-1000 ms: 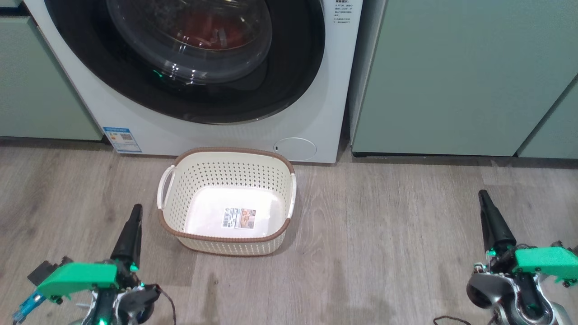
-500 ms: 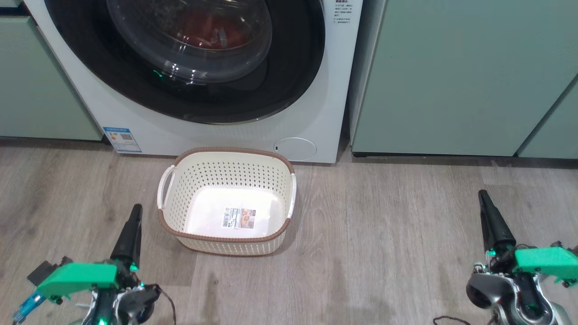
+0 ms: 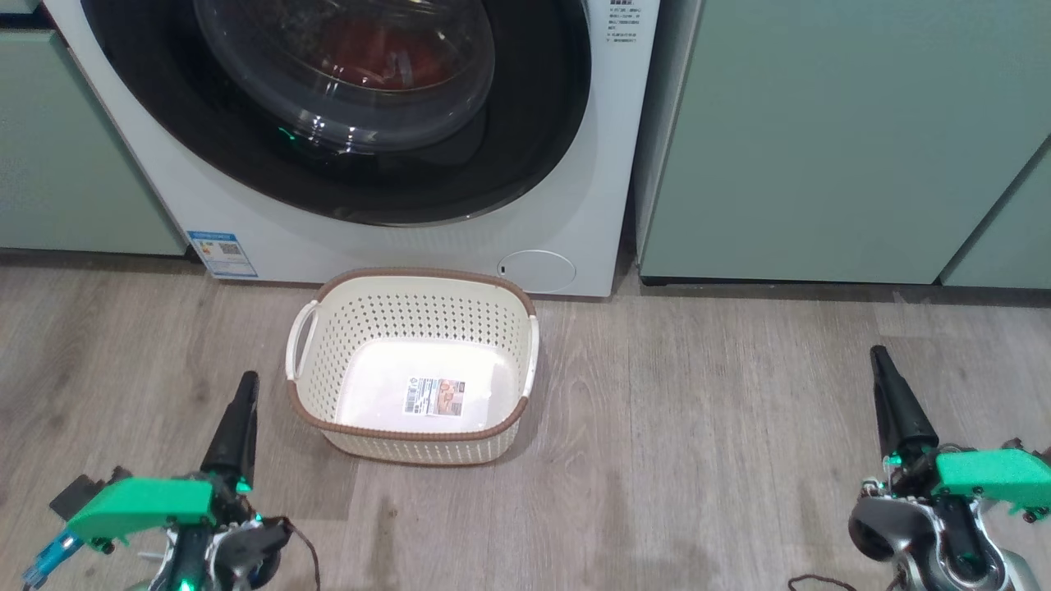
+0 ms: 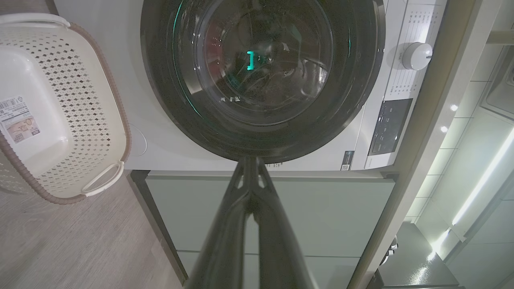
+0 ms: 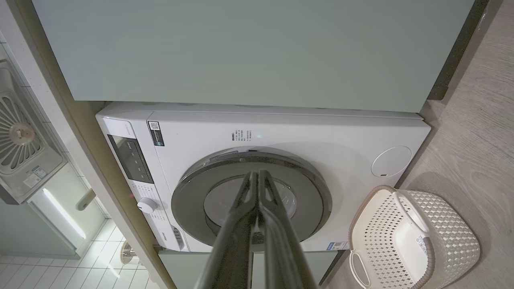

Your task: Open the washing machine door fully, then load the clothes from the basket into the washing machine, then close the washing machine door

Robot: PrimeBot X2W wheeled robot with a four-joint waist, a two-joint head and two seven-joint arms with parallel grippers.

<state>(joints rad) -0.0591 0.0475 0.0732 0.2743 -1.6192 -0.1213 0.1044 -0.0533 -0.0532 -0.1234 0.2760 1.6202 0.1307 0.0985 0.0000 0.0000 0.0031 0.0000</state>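
While the left gripper (image 3: 248, 379) and right gripper (image 3: 878, 355) hang low with jaws pressed together, empty, the red clothes (image 3: 378, 53) lie behind the closed door (image 3: 525, 123); the basket (image 3: 427, 316) stands bare just before the washer (image 3: 394, 246); if unlatched, the door could swing onto it.

— How many of each?
— One washing machine (image 3: 369, 250), one round door (image 3: 534, 123), one basket (image 3: 410, 316), one label sticker (image 3: 433, 396) inside it
— And claws?
— Two, a left claw (image 3: 248, 379) and a right claw (image 3: 877, 353)
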